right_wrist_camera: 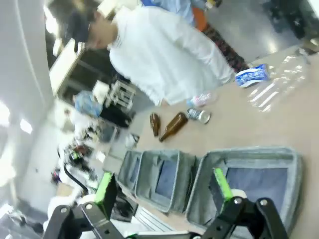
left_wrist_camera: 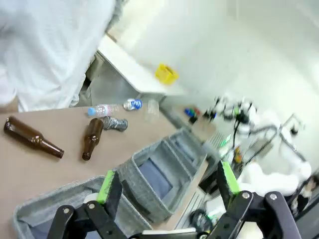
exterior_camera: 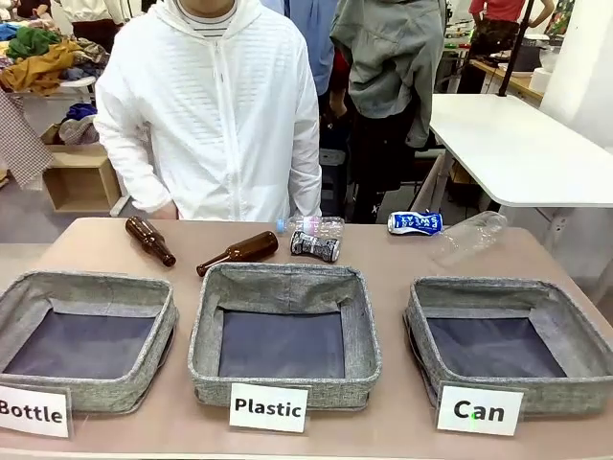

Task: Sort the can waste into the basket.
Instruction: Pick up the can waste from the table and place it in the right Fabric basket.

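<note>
While the left pincer (left_wrist_camera: 167,179) and right pincer (right_wrist_camera: 163,184) both hang released and empty, we count two cans on the surface (exterior_camera: 393,278): blue-white can (exterior_camera: 415,222) and black can (exterior_camera: 315,246), both lying outside the Can basket (exterior_camera: 479,286), one of three baskets.

Open air between right gripper (right_wrist_camera: 163,180) and basket (right_wrist_camera: 239,154) below; beyond it, clear bottle (right_wrist_camera: 279,82) lies just beside blue can (right_wrist_camera: 253,74), crowding that side.

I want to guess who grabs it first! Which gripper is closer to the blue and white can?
Right. The right gripper hovers above the Can basket, the one nearest the blue and white can. The left gripper is by the Bottle basket, at the far end.
</note>
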`<state>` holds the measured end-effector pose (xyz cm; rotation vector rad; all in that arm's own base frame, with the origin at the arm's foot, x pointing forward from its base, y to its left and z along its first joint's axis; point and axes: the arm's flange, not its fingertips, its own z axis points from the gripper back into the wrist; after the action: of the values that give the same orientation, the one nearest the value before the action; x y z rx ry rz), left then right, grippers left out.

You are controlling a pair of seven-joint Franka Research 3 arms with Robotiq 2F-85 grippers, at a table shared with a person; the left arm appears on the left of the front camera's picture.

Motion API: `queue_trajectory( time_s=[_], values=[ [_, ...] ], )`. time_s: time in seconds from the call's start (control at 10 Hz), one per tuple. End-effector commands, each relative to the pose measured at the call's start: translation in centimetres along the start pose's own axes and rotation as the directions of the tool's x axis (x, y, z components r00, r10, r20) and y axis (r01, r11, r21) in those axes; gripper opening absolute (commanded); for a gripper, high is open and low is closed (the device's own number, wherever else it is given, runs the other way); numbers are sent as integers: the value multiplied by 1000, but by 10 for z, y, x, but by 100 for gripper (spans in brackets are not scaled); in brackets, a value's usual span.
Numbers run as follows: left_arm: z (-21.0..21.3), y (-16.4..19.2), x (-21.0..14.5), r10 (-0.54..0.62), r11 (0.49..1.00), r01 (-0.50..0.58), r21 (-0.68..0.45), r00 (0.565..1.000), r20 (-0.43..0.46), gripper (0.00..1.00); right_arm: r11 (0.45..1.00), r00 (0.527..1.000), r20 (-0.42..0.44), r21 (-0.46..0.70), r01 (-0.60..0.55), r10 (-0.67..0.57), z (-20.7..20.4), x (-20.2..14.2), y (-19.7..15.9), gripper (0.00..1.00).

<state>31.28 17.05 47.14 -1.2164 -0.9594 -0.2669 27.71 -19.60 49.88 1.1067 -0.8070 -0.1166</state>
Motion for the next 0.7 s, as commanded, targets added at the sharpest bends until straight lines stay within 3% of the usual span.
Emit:
queue_trajectory(
  time_s=[0.0, 0.1, 0.2, 0.3, 0.4, 0.6],
  values=[
    [-31, 7, -63, 171, 985, -164, -49, 952, 256, 100, 999, 998, 61, 2, 35, -35, -31, -82, -22, 100],
    [-38, 10, -75, 215, 977, -208, -57, 930, 297, 100, 995, 994, 75, -43, 85, -82, -32, -83, -33, 100],
    [-52, 4, -85, 253, 967, -253, -41, 918, 307, 100, 999, 998, 40, -2, 40, -40, 10, -3, -23, 100],
    [-63, -6, -90, 323, 941, -339, -9, 889, 326, 100, 999, 998, 40, -2, 40, -40, 10, -3, -23, 100],
    [9, 58, -17, 272, 962, -269, -47, 927, 257, 100, 999, 998, 40, -2, 40, -40, 10, -3, -23, 100],
    [9, 58, -17, 272, 962, -269, -47, 927, 257, 100, 999, 998, 40, -2, 40, -40, 10, -3, -23, 100]
  ],
)
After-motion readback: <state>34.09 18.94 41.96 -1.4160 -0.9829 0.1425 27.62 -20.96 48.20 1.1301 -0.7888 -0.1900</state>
